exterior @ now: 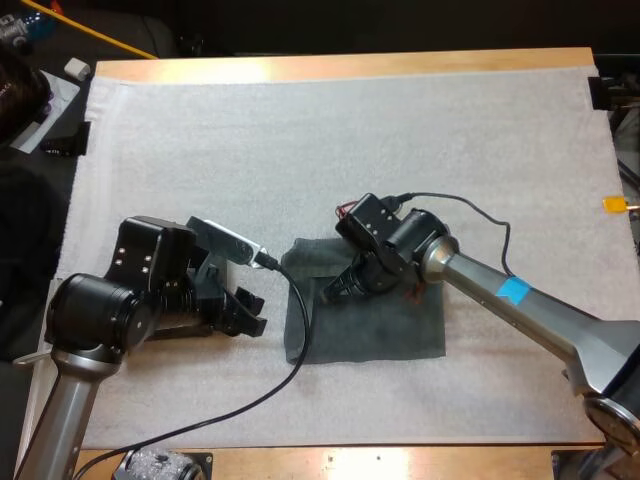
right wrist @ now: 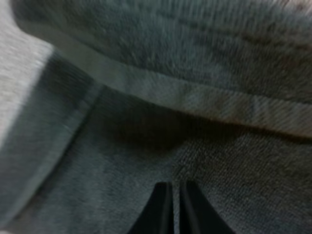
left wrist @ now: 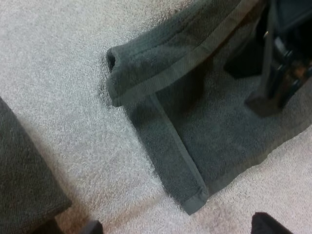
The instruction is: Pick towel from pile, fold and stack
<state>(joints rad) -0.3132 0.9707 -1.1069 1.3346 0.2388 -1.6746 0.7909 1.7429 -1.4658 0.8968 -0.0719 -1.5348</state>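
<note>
Grey-green towel (exterior: 385, 330) lies part-folded on the white mat (exterior: 400, 150), one hem rolled over: the folding step, I judge. My right pincer (exterior: 332, 292), fingers closed together, rests on it, while my left pincer (exterior: 245, 312) stands wide just beside. The next move calls for gripping that hem and carrying it across squarely.

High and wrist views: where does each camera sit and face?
High view: behind the arms, looking forward and down over the mat; both arms show, left end effector beside the towel, right end effector on it.
Left wrist view: on the left arm, facing down at the towel's folded edge; own fingertips apart.
Right wrist view: on the right arm, close over the towel; own fingers together.
Shared: all see the towel; left wrist view also catches the right end effector.
</note>
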